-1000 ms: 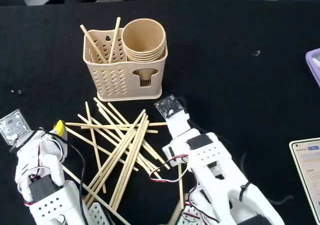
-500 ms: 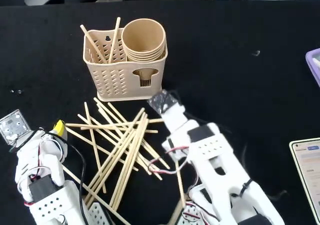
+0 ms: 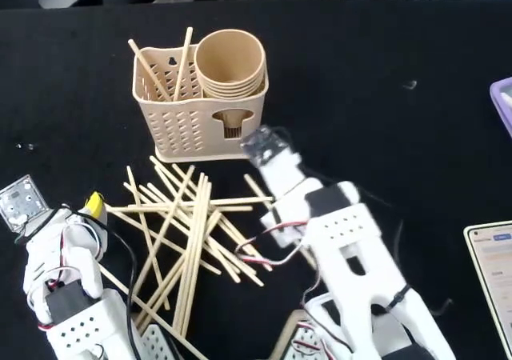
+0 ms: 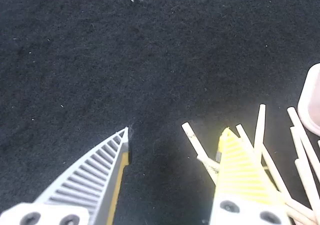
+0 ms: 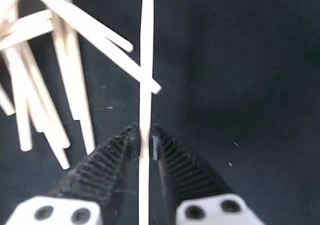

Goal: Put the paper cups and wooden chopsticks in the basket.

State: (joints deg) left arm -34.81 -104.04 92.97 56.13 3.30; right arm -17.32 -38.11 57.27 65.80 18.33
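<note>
Right end effector (image 5: 144, 135) clenched on a single wooden chopstick (image 5: 146, 60), near the basket (image 3: 188, 128) (which stands toward the bench's far edge). Stacked paper cups (image 3: 230, 56) occupy one basket compartment; leaning chopsticks (image 3: 184, 56) occupy the other. Loose chopsticks (image 3: 188, 224) lie crossed on the black bench (image 3: 400, 136) toward its near edge. Left end effector (image 4: 176, 131) released, at that pile's margin.

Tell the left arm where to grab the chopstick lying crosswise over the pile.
Probably best to grip the crosswise chopstick at its end nearest the left gripper, where fewer sticks of the pile cross it. Come straight down, jaws across the stick: it lies on other sticks, and its middle crosses several of them.
</note>
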